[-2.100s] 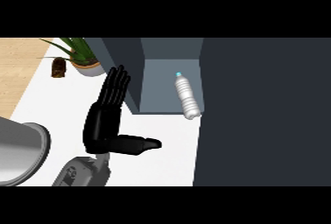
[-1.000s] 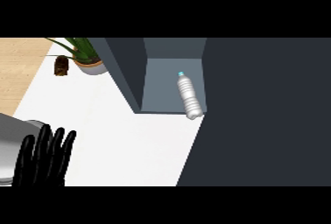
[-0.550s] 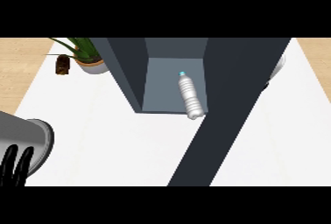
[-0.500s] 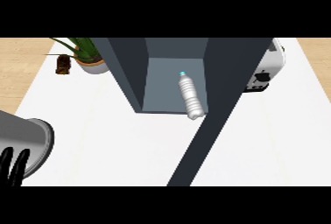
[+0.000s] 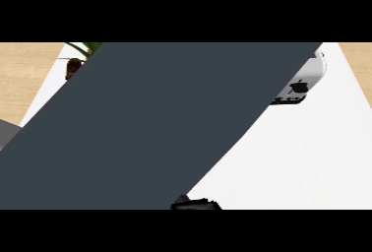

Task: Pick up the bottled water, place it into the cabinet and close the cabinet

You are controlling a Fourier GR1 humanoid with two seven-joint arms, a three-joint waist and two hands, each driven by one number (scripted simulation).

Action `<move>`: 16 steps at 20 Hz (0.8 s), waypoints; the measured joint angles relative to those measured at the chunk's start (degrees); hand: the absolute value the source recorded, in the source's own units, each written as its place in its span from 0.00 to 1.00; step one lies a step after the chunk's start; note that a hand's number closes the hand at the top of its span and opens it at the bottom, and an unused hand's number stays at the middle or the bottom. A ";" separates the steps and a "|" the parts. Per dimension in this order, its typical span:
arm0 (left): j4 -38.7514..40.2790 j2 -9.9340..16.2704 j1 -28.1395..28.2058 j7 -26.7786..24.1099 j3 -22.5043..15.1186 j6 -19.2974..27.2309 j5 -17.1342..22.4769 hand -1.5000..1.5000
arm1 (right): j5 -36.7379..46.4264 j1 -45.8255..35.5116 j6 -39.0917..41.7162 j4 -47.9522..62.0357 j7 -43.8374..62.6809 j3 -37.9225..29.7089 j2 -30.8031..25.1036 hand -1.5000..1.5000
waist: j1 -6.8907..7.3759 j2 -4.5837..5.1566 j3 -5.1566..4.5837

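the dark cabinet door [image 5: 160, 128] fills the view over the white bench [image 5: 305, 157]; a hand [image 5: 195, 204] shows at its near edge, fingers unclear.

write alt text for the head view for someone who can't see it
A large dark grey cabinet door slants across most of the view, hiding the cabinet's inside. A white toaster stands on the white counter at upper right, plant leaves peek out at upper left, and part of a black hand shows at the bottom edge.
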 measured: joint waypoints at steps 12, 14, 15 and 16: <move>1.48 0.90 6.74 -0.09 11.72 -11.18 9.40 0.00 | -15.70 -28.79 -11.53 9.89 8.22 -5.48 3.86 1.00 | -0.58 -0.75 -0.13; 1.06 0.72 8.32 0.47 13.46 -12.68 10.71 0.00 | -19.09 -32.28 -10.88 13.01 7.52 -8.88 4.08 1.00 | -0.58 -0.83 -0.17; 0.66 0.85 8.21 1.23 14.52 -12.41 11.86 0.00 | -20.41 -33.63 -10.81 14.33 7.04 -10.02 4.17 1.00 | -0.74 -0.86 -0.17; 1.60 0.67 8.09 1.22 15.19 -13.55 12.33 0.00 | -22.21 -35.22 -10.62 15.29 7.21 -11.50 4.22 1.00 | -0.82 -0.88 -0.18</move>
